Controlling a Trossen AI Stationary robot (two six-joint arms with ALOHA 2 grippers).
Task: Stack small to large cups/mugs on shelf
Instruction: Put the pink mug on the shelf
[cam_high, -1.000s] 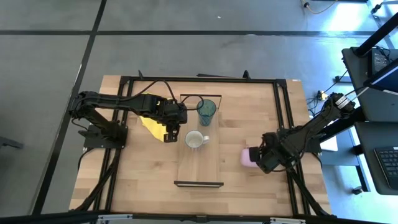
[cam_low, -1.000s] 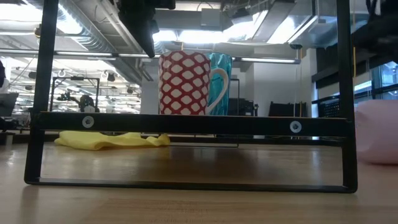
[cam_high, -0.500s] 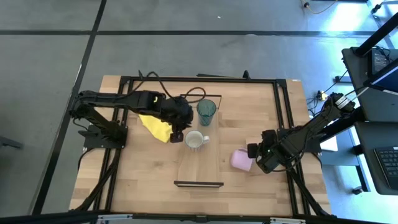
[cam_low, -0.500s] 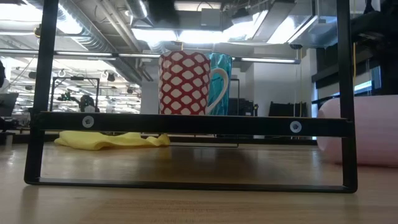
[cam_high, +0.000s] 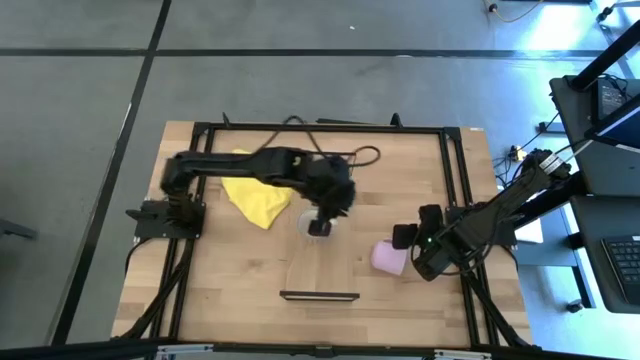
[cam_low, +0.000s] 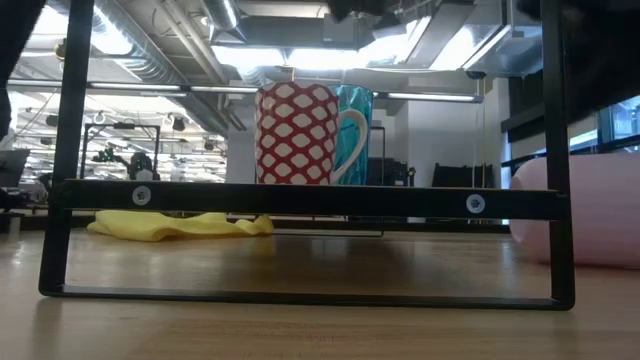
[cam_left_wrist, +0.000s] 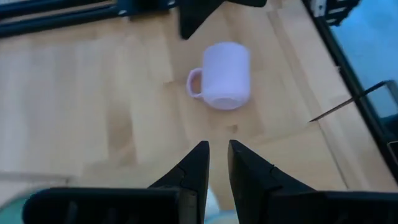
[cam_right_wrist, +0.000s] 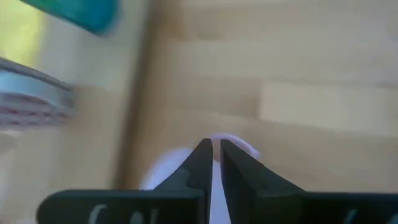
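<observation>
Pink mug (cam_high: 387, 257) lies on its side on the table, just ahead of the right gripper (cam_right_wrist: 215, 163), whose fingers (cam_right_wrist: 200, 163) stand nearly closed above it. It sits off the shelf (cam_high: 322, 272), which lies further ahead of those fingers. The left gripper (cam_left_wrist: 217, 163) (nearly closed, empty) hangs above the white mug (cam_low: 300, 133) on the shelf, with the teal tumbler (cam_low: 356, 134) just beyond. The right arm is clearly nearer to the pink mug.

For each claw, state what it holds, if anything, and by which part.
The right claw is shut but empty, above the pink mug. The left claw, above the shelf, holds nothing.
</observation>
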